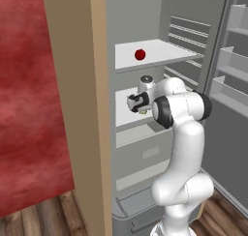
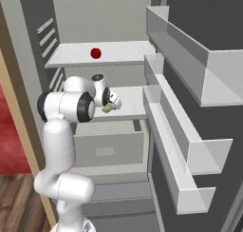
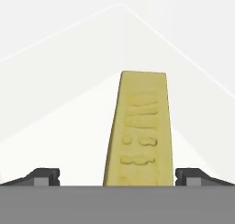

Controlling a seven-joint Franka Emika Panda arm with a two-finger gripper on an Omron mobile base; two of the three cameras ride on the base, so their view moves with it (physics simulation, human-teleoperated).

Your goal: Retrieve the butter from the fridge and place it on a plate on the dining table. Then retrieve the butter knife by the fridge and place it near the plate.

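The fridge (image 1: 193, 17) stands open with its white shelves showing. A yellow stick of butter (image 3: 141, 131) lies on the middle shelf (image 2: 130, 102), running away from the hand between the two dark fingertips (image 3: 43, 176). My gripper (image 3: 117, 178) is open, one tip on each side of the stick's near end with a gap to both. From the base views the hand (image 2: 110, 101) reaches low over that shelf, with a bit of the butter (image 2: 108, 109) under it. The plate, dining table and butter knife are out of view.
A small red ball (image 1: 140, 54) rests on the upper shelf (image 1: 155, 53). The fridge door (image 2: 190, 107) with its white bins hangs open on the right. A tan cabinet side (image 1: 82, 109) and a red wall (image 1: 29, 95) stand left. The drawer (image 2: 109, 150) sits below.
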